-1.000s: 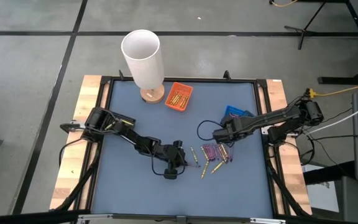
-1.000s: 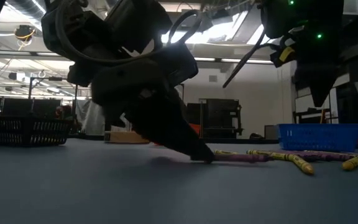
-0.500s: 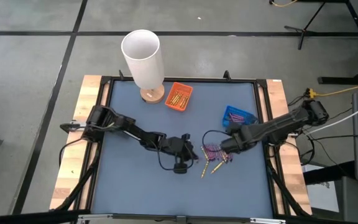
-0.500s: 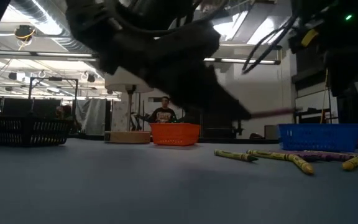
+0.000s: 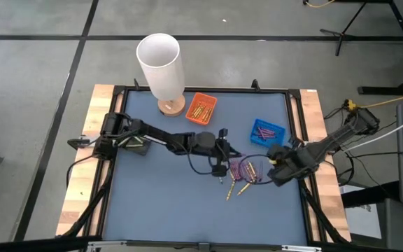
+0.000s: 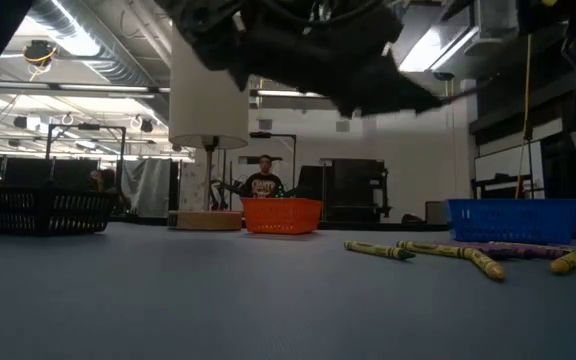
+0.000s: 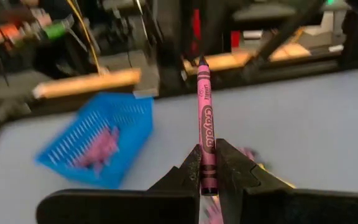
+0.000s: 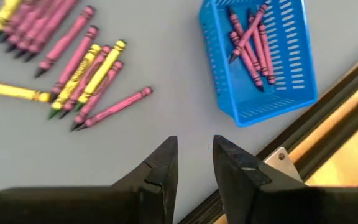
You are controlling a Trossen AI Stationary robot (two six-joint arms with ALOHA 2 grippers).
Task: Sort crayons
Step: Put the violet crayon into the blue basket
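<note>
Crayons (image 5: 242,175) loose on grey-blue table (image 5: 159,203), purple crayon (image 7: 204,134) in left pincer (image 7: 207,180), right pincer (image 8: 194,163) agape

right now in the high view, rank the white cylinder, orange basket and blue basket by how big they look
1. White cylinder, clearly the largest, though it stands tall and so nearer the overhead camera.
2. and 3. Orange basket and blue basket look about alike; I would not rank one over the other.
</note>
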